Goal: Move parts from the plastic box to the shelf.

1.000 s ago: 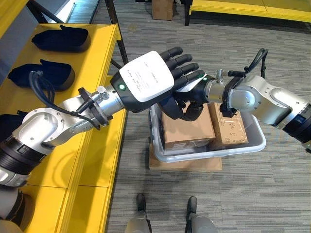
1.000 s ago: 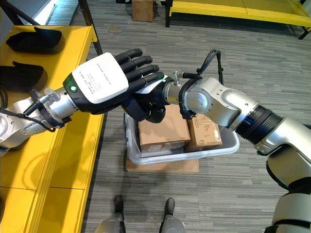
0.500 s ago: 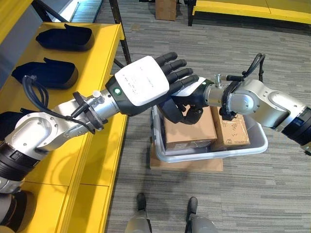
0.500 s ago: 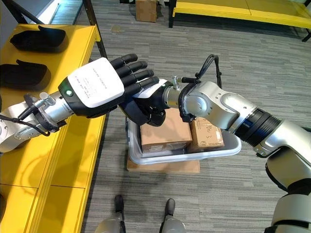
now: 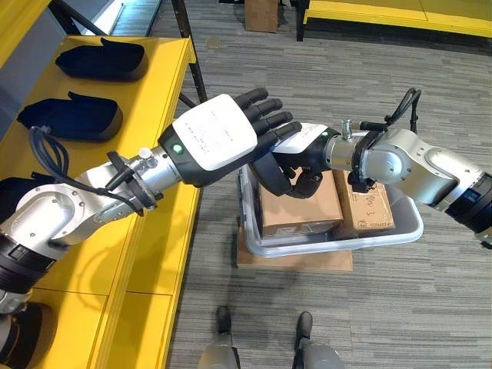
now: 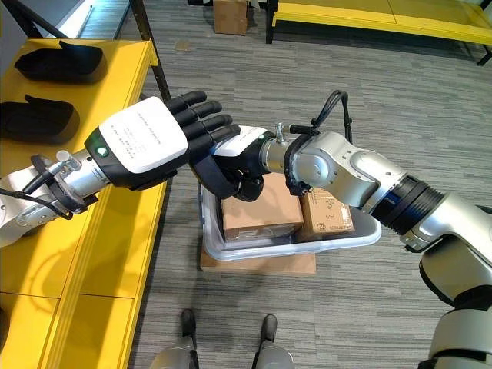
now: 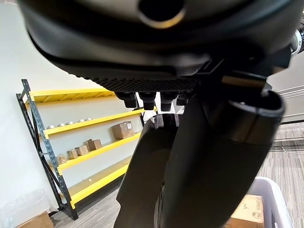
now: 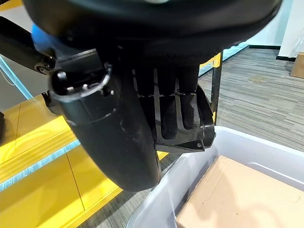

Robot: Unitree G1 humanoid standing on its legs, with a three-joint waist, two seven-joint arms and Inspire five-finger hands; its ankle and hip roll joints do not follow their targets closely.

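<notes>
My right hand (image 5: pixel 304 150) hovers over the left end of the clear plastic box (image 5: pixel 400 231), its fingers (image 8: pixel 171 95) curled round a black moulded part (image 8: pixel 197 135). The part (image 5: pixel 270 175) hangs below the hand. Just above it and to the left, my left hand (image 5: pixel 215 137) is open, its straight fingers reaching over the right hand. To the left stands the yellow shelf (image 5: pixel 154 84), holding several similar black parts (image 5: pixel 100 60) (image 5: pixel 69 115). Whether the left hand touches the held part is hidden.
Two brown cardboard boxes (image 5: pixel 300 204) (image 5: pixel 369 204) lie inside the plastic box, which rests on a flat cardboard sheet (image 5: pixel 296 260) on the grey floor. A black shelf post (image 5: pixel 188 46) rises behind the shelf. Another yellow rack (image 5: pixel 400 15) runs along the far side.
My left hand has drawn back a little toward the shelf and lower. The right hand, still holding the part, has barely moved above the box.
</notes>
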